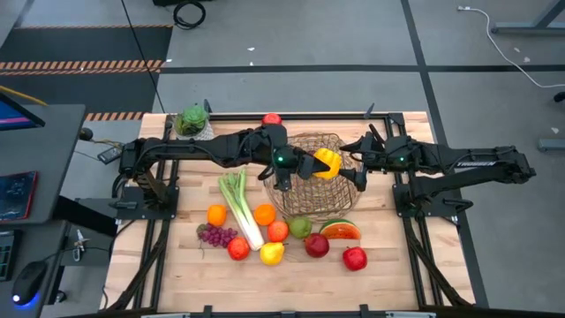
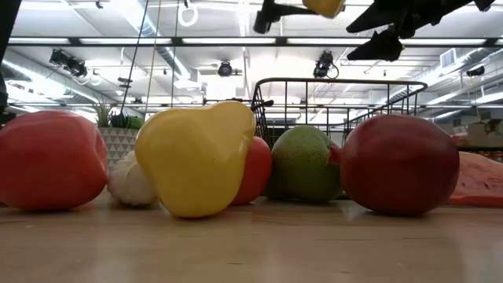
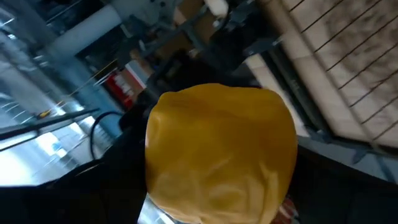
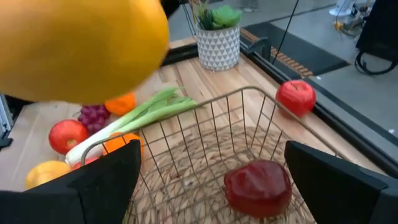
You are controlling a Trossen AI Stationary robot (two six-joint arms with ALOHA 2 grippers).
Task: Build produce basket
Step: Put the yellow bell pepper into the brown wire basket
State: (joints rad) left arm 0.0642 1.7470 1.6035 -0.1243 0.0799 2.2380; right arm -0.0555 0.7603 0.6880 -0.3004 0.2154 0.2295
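left gripper (image 1: 305, 168) pinching yellow pepper (image 1: 327, 162) above basket (image 1: 305, 196), right gripper (image 1: 360, 157) just beside with fingers spread, red item (image 4: 258, 184) in basket

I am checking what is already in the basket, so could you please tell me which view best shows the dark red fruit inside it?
The right wrist view: the dark red fruit lies unobstructed on the floor of the basket. The high, low and left wrist views do not show it clearly.

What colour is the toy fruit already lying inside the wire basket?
Dark red fruit, on the floor of the rectangular wire basket; the right wrist view shows it best.
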